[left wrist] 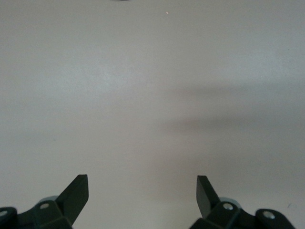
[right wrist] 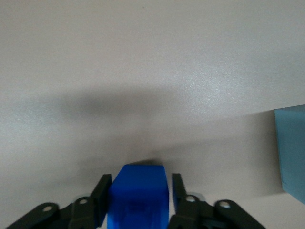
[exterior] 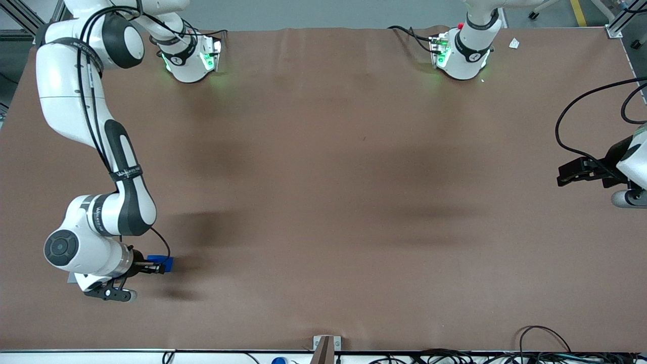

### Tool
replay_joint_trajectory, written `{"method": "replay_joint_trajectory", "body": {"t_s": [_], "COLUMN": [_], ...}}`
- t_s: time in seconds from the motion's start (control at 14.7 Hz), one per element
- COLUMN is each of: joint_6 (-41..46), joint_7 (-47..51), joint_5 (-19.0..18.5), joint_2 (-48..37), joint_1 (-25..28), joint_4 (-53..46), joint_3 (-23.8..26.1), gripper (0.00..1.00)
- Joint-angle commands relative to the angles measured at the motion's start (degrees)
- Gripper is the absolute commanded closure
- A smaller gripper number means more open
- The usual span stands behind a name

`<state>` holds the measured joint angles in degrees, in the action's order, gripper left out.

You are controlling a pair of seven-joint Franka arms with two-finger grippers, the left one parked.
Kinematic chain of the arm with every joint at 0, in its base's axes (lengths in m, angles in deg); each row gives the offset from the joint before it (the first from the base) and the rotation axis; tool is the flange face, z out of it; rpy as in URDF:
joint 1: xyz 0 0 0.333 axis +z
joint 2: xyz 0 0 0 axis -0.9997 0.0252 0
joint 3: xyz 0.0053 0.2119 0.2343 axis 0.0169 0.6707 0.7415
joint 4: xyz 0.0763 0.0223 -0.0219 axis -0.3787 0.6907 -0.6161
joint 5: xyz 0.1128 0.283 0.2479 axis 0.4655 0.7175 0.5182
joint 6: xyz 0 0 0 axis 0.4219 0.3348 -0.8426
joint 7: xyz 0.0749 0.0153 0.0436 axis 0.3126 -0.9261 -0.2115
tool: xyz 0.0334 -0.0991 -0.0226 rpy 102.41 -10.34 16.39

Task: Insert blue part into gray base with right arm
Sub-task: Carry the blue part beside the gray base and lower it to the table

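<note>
The blue part sits between the fingers of my right gripper, low over the table at the working arm's end, near the front camera. In the right wrist view the blue part fills the space between the two black fingers, which stand close by its sides; the gripper is opening. The gray base shows as a pale block standing on the table beside the gripper, a short way off. In the front view only a pale gray sliver of it shows under the right arm's wrist.
The brown table mat stretches wide toward the parked arm's end. The two arm bases stand at the table's edge farthest from the front camera. A small bracket sits at the near edge.
</note>
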<state>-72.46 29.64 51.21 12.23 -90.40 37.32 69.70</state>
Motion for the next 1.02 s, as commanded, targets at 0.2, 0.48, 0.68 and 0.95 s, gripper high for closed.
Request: {"method": "replay_joint_trajectory", "body": {"t_s": [0.2,0.48,0.68,0.95], "joint_6": [-1.4,1.0,7.3,21.3], "joint_7": [-0.5,-0.7,-0.7,-0.5], "joint_5": [-0.3,-0.3,-0.2,0.0], "joint_2": [-1.5,-5.5,-9.9,-20.2], "joint_1": [-1.0,-1.3,-1.3,-1.7], "joint_4": [1.1,0.9,0.6,1.1], "joint_3": [0.3,0.1,0.1,0.1], "gripper": [0.0,0.0,0.0,0.0]}}
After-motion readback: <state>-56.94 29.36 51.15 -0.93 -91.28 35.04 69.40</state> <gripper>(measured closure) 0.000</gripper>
